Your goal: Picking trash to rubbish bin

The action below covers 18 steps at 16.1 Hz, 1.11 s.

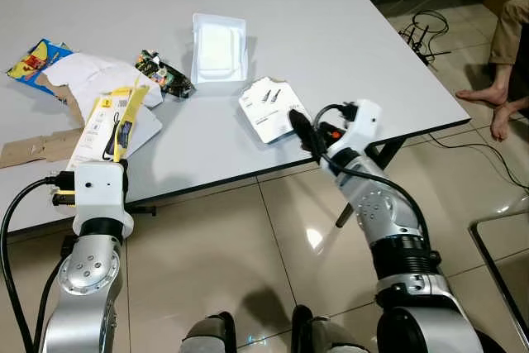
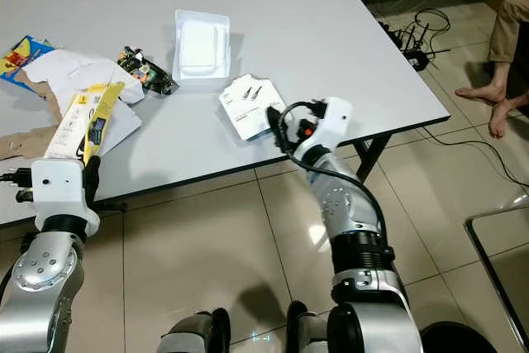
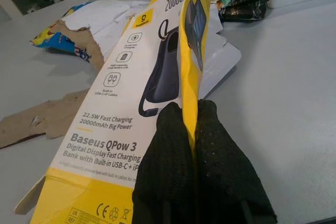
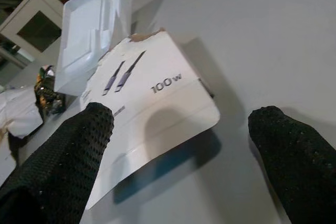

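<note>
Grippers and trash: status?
Left gripper shut on yellow box. Right gripper open, jaws straddling white packet at table edge, not yet gripped. Nothing blocking; tray sits just beyond.

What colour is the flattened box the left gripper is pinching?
Yellow and white, with a dark power bank printed on it: the flattened cardboard box shows best in the left wrist view.

grey table (image 1: 355, 31) | white tray (image 1: 218, 47) | white packet (image 1: 269, 109) | yellow box (image 1: 111, 126) | cardboard (image 1: 33, 148)
</note>
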Motion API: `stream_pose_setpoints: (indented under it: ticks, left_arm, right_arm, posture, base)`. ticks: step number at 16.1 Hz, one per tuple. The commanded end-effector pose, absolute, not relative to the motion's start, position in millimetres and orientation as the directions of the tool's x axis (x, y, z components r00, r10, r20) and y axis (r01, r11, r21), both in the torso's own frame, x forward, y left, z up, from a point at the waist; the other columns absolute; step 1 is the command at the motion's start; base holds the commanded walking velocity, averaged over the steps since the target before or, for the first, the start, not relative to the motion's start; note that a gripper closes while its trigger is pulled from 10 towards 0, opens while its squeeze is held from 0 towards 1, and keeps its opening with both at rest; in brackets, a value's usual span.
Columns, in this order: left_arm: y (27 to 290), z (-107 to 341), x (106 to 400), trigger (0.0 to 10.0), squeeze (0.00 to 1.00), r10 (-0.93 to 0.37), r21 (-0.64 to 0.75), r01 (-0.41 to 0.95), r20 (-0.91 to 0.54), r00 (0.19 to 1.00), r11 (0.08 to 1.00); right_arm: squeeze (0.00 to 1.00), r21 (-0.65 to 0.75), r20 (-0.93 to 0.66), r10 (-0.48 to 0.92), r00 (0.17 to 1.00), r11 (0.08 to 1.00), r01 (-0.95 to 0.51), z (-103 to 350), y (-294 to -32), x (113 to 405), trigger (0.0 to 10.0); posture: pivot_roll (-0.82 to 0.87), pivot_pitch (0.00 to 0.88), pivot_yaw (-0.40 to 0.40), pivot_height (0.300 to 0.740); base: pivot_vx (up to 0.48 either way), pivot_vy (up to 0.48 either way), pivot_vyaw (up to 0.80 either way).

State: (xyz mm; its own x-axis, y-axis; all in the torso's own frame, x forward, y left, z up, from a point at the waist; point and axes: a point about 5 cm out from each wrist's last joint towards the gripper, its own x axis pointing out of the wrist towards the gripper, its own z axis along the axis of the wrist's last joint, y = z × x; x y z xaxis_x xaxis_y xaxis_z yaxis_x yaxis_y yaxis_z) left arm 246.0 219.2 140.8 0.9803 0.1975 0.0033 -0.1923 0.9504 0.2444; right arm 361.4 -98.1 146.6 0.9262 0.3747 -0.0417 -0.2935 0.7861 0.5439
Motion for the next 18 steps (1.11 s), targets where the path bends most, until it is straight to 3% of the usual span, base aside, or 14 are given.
stream_pose_setpoints:
  ticks: [1, 5, 8, 12, 18]
  left_arm:
    - [218.6, 141.0, 243.0, 10.0, 0.0, 0.191, 0.247, -0.184, -0.005, 0.982, 0.951]
    - [217.4, 141.8, 242.0, 10.0, 0.0, 0.188, 0.242, -0.18, -0.009, 0.982, 0.953]
    - [211.0, 141.5, 241.8, 10.0, 0.0, 0.088, 0.201, -0.08, -0.034, 0.996, 0.976]
    - [208.8, 141.0, 240.3, 10.0, 0.0, 0.049, 0.193, -0.039, -0.044, 0.998, 0.98]
    - [205.9, 141.0, 240.9, 10.0, 0.0, 0.038, 0.184, -0.028, -0.049, 0.998, 0.982]
  right_arm:
    - [0.0, 0.565, -0.095, 0.403, 0.91, 0.774, -0.284, 133.8, -90.9, 357.9, 10.0]
    - [0.0, 0.584, -0.093, 0.413, 0.906, 0.76, -0.287, 133.3, -86.7, 358.3, 10.0]
    - [0.0, 0.583, -0.09, 0.414, 0.906, 0.759, -0.289, 134.0, -91.2, 357.8, 10.0]
    - [0.0, 0.587, -0.091, 0.418, 0.904, 0.755, -0.291, 134.1, -92.5, 357.3, 10.0]
    - [0.0, 0.619, -0.111, 0.486, 0.867, 0.716, -0.322, 124.5, -70.5, 343.7, 10.0]
  posture:
    - [0.06, 0.198, 0.026, 0.74]
    - [0.07, 0.197, 0.028, 0.74]
    - [0.07, 0.195, 0.03, 0.74]
    - [0.06, 0.195, 0.029, 0.74]
    - [0.06, 0.2, 0.03, 0.74]
  base:
    - [0.0, 0.0, 0.0]
    - [0.0, 0.0, 0.0]
    - [0.0, 0.0, 0.0]
    - [0.0, 0.0, 0.0]
    - [0.0, 0.0, 0.0]
